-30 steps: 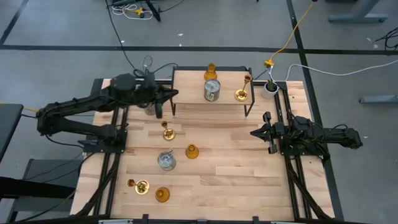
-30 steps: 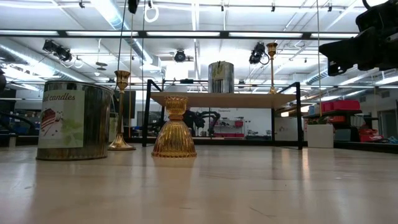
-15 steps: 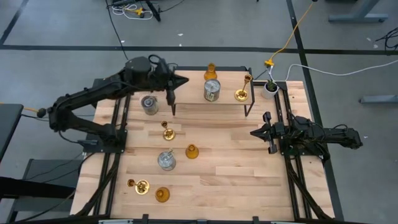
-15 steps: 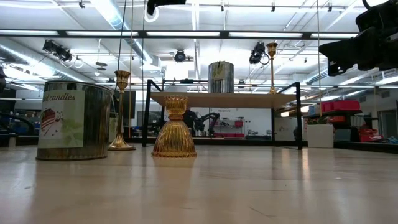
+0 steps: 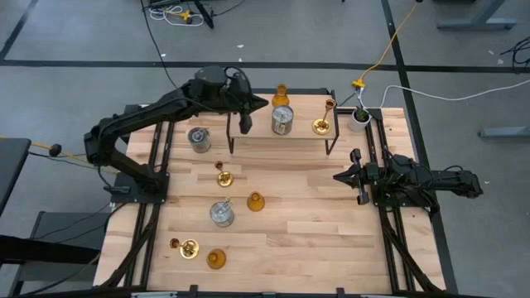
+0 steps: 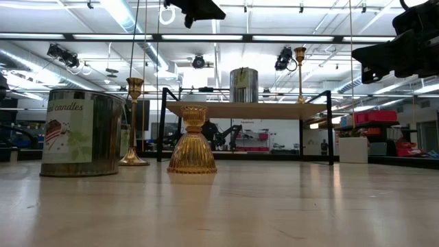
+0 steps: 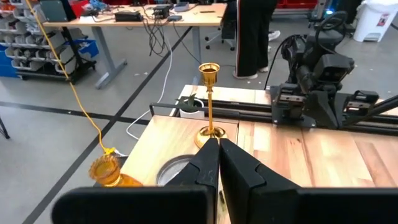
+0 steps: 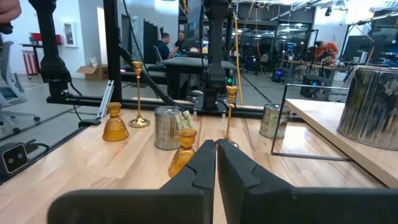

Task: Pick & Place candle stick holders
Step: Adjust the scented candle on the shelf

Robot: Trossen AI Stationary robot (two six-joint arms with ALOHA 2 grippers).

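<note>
My left gripper is shut and empty. It hangs in the air over the left end of the raised shelf, pointing toward the table's right. Standing on the shelf are an amber holder, a silvery holder and a brass holder. The left wrist view looks past the fingertips at the brass holder. On the tabletop stand several more holders: silvery, brass, amber, silvery, brass and amber. My right gripper waits shut at the table's right.
A small white pot with a plant stands at the shelf's far right corner. The shelf's dark legs stand on the table. Bare wood lies between the amber holder on the table and the right arm.
My left gripper has travelled toward the table's right and far edge, from beside the silvery holder left of the shelf to above the shelf's left end, rolling a little on the way. It has stayed shut and empty. No holder has moved.
</note>
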